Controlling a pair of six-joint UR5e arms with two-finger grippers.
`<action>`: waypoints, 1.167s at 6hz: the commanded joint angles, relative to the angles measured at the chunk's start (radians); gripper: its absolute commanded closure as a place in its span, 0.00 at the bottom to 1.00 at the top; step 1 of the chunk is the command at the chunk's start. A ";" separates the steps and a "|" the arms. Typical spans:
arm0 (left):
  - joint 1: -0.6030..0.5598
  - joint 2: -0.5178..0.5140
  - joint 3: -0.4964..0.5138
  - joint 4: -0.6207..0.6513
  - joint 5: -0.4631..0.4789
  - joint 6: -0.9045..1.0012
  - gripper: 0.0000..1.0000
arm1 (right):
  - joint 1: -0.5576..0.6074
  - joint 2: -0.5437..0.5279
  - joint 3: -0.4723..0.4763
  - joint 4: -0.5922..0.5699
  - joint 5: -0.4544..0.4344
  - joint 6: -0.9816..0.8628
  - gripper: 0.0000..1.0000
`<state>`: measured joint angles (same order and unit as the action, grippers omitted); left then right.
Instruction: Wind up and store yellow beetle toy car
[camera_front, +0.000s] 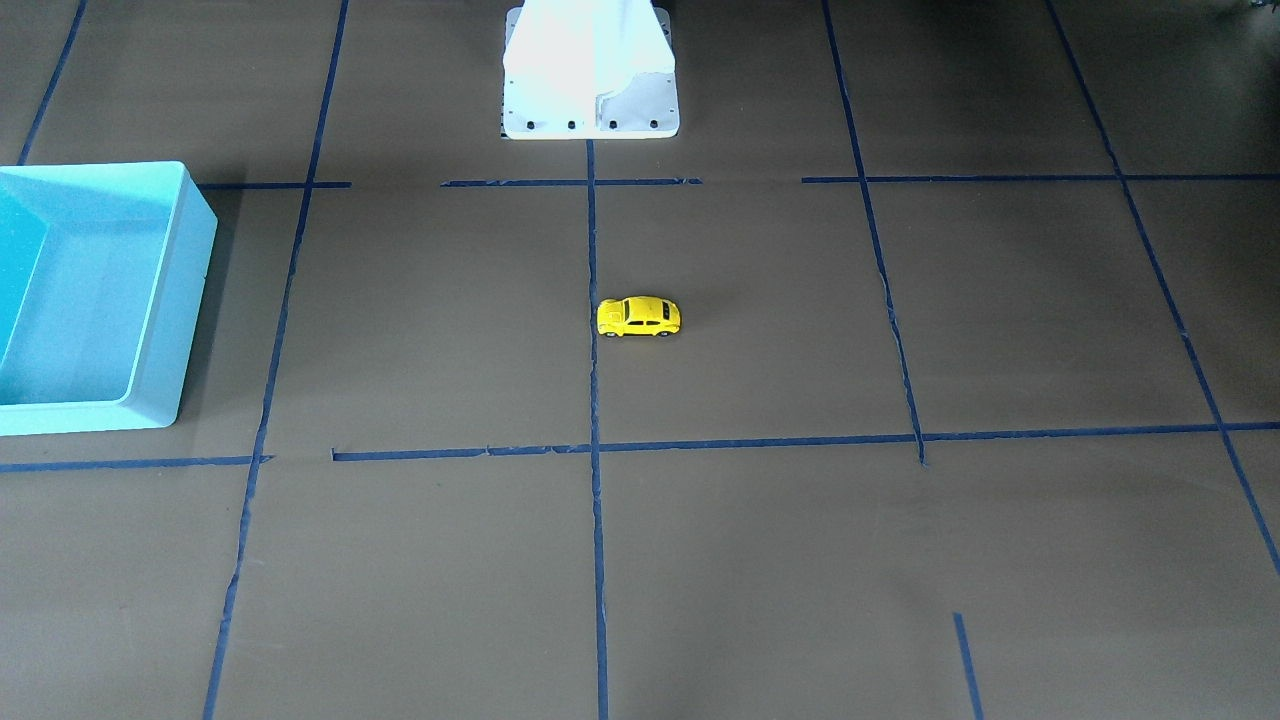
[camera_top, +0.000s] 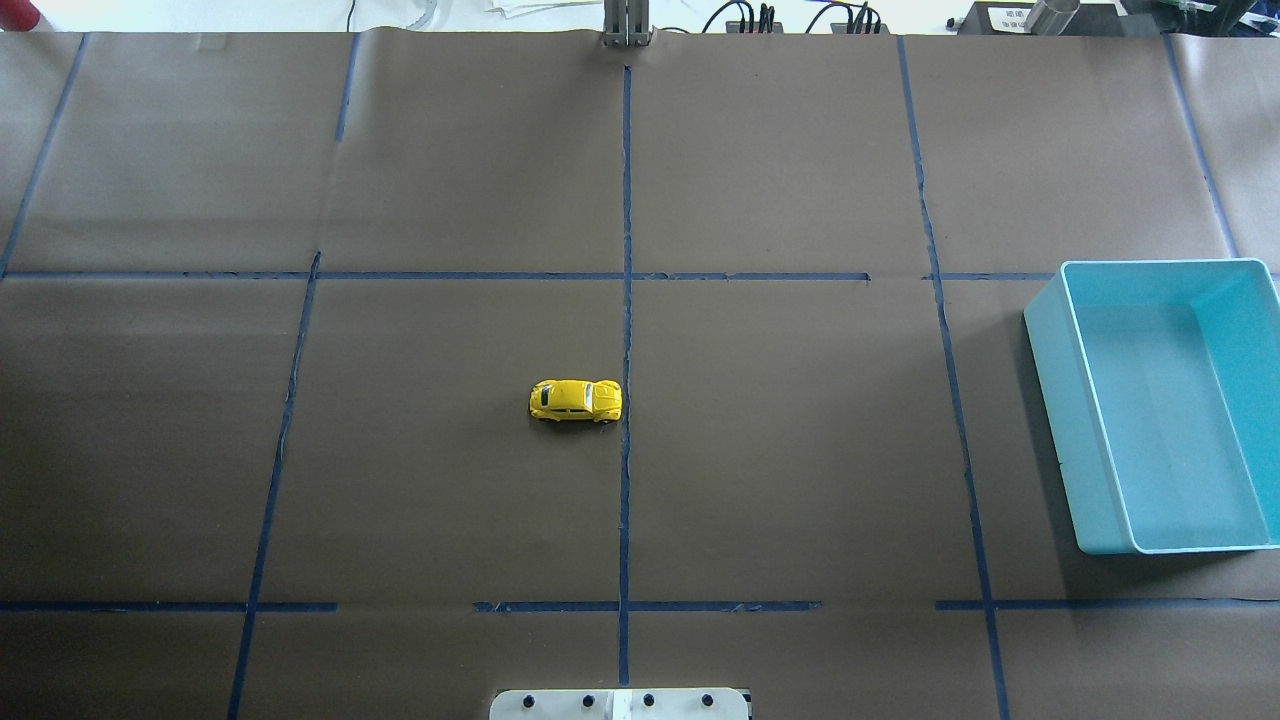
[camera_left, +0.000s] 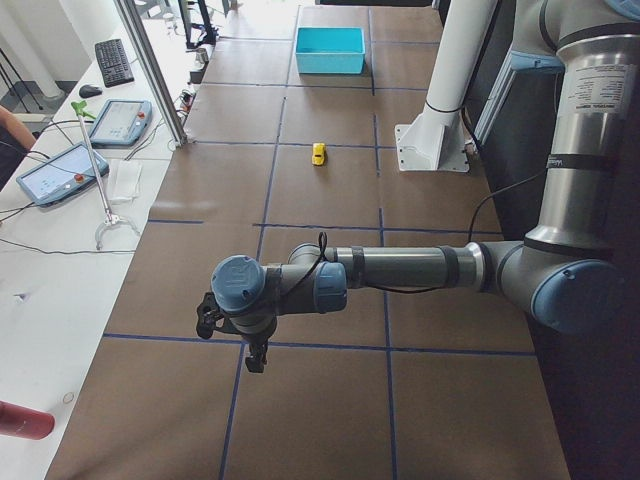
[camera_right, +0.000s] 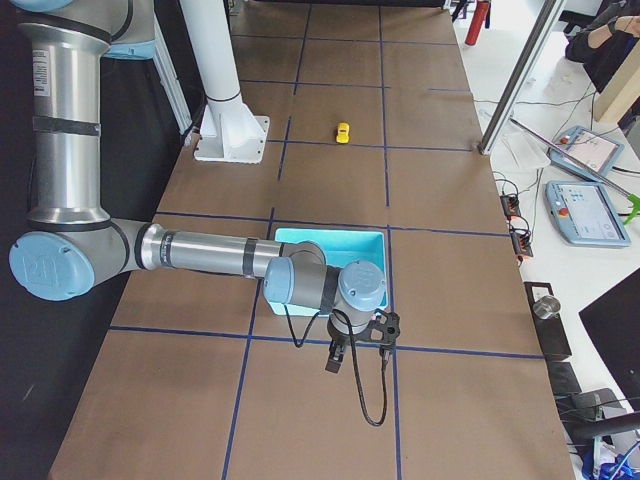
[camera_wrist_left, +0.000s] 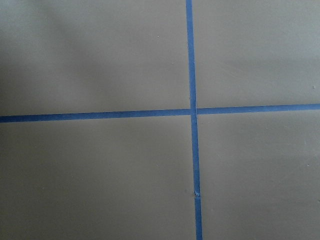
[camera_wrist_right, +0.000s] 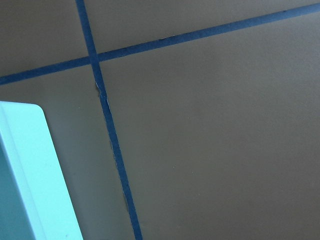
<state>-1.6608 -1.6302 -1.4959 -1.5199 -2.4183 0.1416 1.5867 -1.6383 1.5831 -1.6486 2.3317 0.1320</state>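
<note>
Left gripper (camera_left: 255, 357) and right gripper (camera_right: 334, 358) showed only side-on, so I couldn't tell whether either was spread. The yellow beetle toy car (camera_top: 576, 400) sat beside a tape line (camera_top: 626, 300), well apart from the turquoise bin (camera_top: 1160, 263); I judged winding and storing both undone.

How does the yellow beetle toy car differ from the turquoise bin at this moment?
Size: the yellow beetle toy car is far smaller than the turquoise bin. Shape: the car is a rounded, closed body on wheels, while the bin is an open rectangular box. Place: the car stands mid-table, while the bin sits toward the robot's right end. Both rest upright on the brown table.
</note>
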 joint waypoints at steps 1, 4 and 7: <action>0.001 -0.002 0.006 -0.008 0.004 0.001 0.00 | -0.001 -0.002 0.000 0.001 -0.002 0.000 0.00; 0.001 0.000 0.003 -0.009 -0.001 0.006 0.00 | -0.001 -0.002 -0.002 0.001 0.000 0.001 0.00; 0.086 -0.014 -0.018 -0.157 -0.005 0.001 0.00 | -0.001 -0.002 0.000 0.001 0.000 0.001 0.00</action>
<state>-1.6202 -1.6415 -1.5101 -1.5932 -2.4228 0.1464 1.5862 -1.6398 1.5822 -1.6482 2.3316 0.1334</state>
